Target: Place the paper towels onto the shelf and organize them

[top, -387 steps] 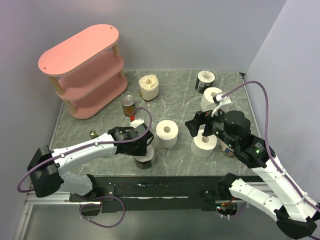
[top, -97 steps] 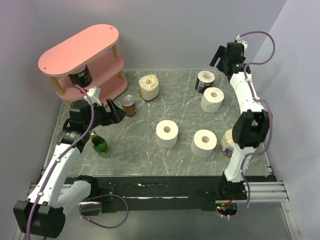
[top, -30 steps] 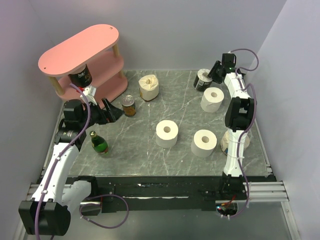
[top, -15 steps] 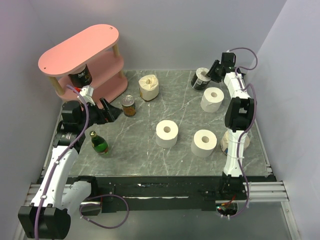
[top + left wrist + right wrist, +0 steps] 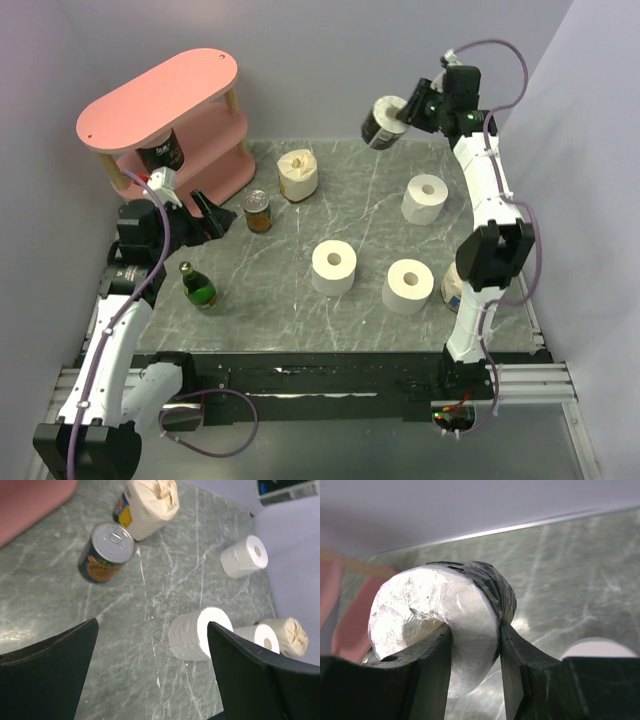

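Right gripper (image 5: 403, 108) clenched on glossy film-wrapped, dark-banded roll (image 5: 381, 123), upper right, aloft. Left gripper (image 5: 210, 214) spread wide, grasping nothing. Three soft white paper towels (image 5: 334, 267) upright on marbled grey table (image 5: 360, 215). Pink oval-tiered shelf (image 5: 160, 100) upper left; dark cylinder (image 5: 160, 155) on middle tier.

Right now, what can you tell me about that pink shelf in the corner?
The shelf is a pink stand of three long oval boards, one above another, joined by pale posts that look wooden. The boards look smooth and painted. The top one shows two small dark dots near its ends and carries nothing. It stands upright at the far left corner of the grey marbled table, slantwise to the table's edges. One dark wrapped paper towel roll stands on the middle board, near its front edge.
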`<state>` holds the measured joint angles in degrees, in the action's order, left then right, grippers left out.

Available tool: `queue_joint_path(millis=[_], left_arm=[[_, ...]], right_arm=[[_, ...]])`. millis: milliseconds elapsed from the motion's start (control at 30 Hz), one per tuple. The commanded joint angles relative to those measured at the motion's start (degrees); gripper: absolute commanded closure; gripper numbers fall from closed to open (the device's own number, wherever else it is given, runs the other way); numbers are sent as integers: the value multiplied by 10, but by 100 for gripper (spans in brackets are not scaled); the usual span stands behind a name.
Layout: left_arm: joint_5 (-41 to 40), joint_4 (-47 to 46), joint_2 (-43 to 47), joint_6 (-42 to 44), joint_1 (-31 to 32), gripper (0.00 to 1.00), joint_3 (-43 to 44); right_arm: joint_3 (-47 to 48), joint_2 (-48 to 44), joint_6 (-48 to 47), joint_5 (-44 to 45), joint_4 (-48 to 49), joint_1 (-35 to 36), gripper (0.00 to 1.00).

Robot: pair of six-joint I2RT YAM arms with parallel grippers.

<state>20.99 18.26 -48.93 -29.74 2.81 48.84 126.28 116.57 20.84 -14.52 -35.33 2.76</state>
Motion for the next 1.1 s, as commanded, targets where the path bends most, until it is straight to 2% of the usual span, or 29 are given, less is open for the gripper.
queue_joint_path(millis=[0, 167, 267, 433, 733, 933, 1067], left_arm=[[-86, 68, 30, -14, -3, 4, 87], [-135, 135, 48, -4, -4, 4, 122], [-155, 151, 63, -13, -3, 4, 122], [-141, 158, 88, -7, -3, 4, 120], [-113, 136, 136, 53, -3, 3, 112], [-99, 152, 105, 57, -3, 2, 108], [-99, 143, 92, 60, -3, 1, 93]], right_arm=[[-53, -87, -43, -8, -3, 96, 64], [-119, -126, -23, 16, 14, 237, 63], [-154, -133, 4, 33, 25, 298, 62], [-233, -140, 31, 49, 47, 370, 62], [-303, -109, 76, 99, 85, 425, 59], [-312, -76, 75, 104, 126, 433, 59], [-288, -46, 76, 124, 118, 436, 59]])
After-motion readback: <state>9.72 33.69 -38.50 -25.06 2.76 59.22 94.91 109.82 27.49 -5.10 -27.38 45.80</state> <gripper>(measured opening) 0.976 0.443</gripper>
